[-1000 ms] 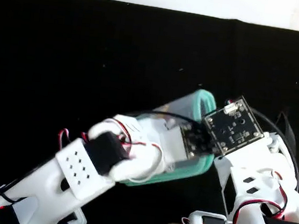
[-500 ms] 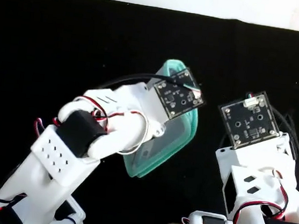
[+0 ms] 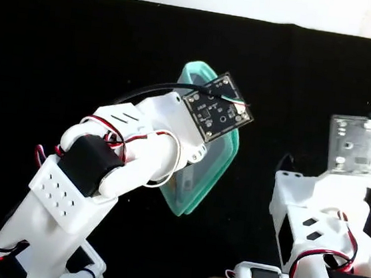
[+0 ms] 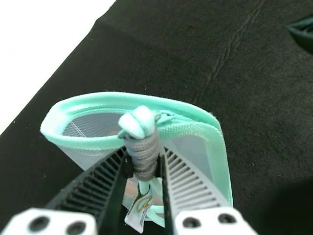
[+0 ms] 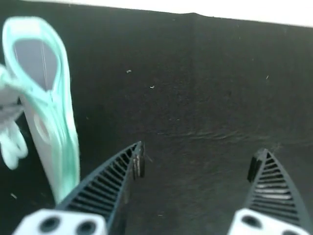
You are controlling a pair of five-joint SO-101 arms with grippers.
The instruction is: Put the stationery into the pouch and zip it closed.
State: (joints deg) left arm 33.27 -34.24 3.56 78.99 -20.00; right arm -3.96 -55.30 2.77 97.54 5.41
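**What Things Are Made Of**

The pouch (image 4: 88, 122) has a green cloth edge and see-through sides. Its pull cord (image 4: 142, 144) is grey woven string. The table cloth (image 4: 254, 98) is black, dull and fuzzy. The left gripper (image 4: 144, 159) is ribbed black plastic. Its arm (image 3: 64, 199), at 7 o'clock, is smooth white plastic.

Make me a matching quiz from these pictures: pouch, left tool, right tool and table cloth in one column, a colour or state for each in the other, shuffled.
1 pouch
2 left tool
3 right tool
4 table cloth

A black
B open, holding nothing
C mint green
D shut on the zipper cord

Pairs: 1-C, 2-D, 3-B, 4-A
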